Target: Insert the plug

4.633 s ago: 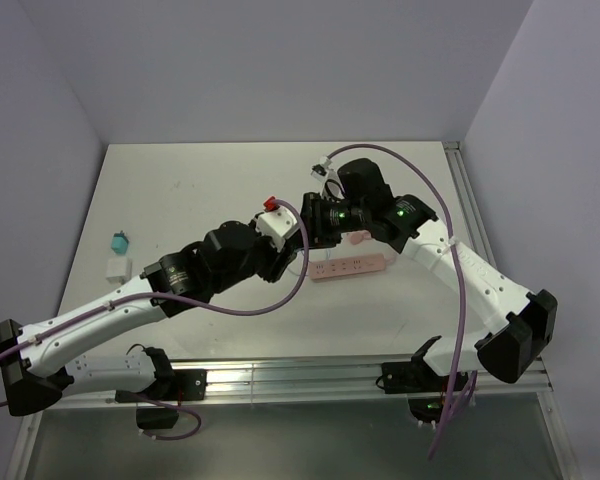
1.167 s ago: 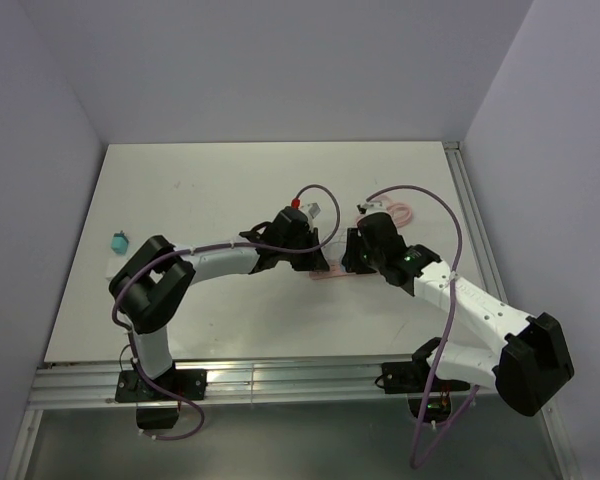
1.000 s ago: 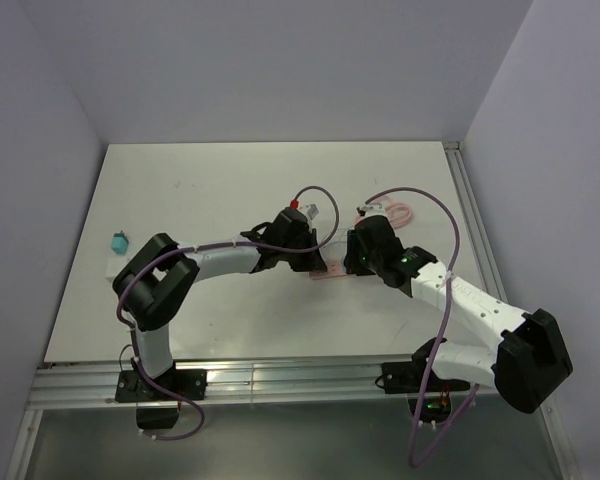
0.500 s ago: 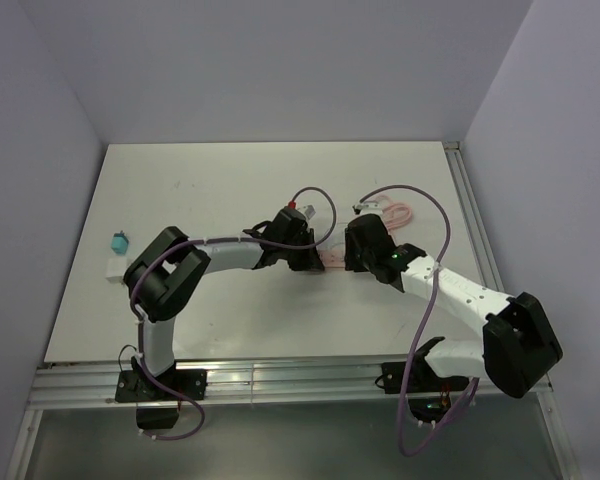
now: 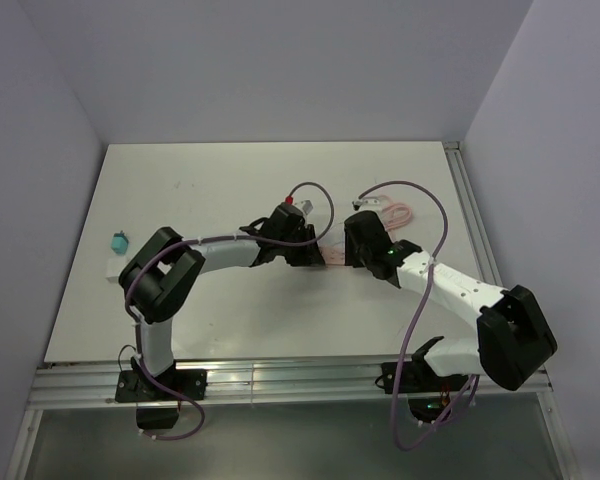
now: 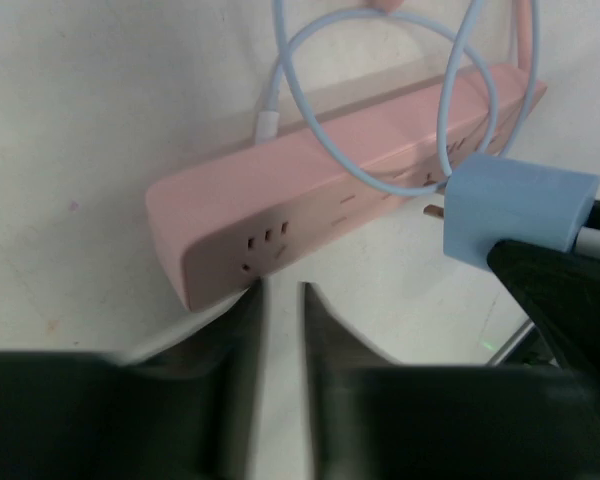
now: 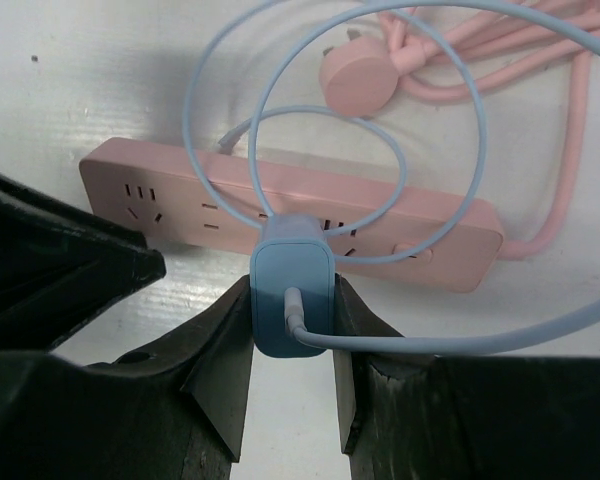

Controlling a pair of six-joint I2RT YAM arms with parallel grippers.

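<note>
The right pincer (image 7: 291, 300) is pinching the blue plug (image 7: 292, 265) between its 2 fingers. The plug is sitting at the pincer's tips, close to the pink power strip (image 7: 180, 205) lying just ahead on the counter (image 7: 80, 80). The plug's blue cable (image 7: 210, 80) is looping over the strip. The left pincer (image 6: 280, 320) is spreading only a little, holding nothing, with the strip's end just ahead. A small teal block (image 5: 119, 241) is lying far to its left.

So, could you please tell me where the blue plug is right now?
In the right wrist view the blue plug sits at centre, clamped in the right tool, directly in front of the pink power strip.
</note>
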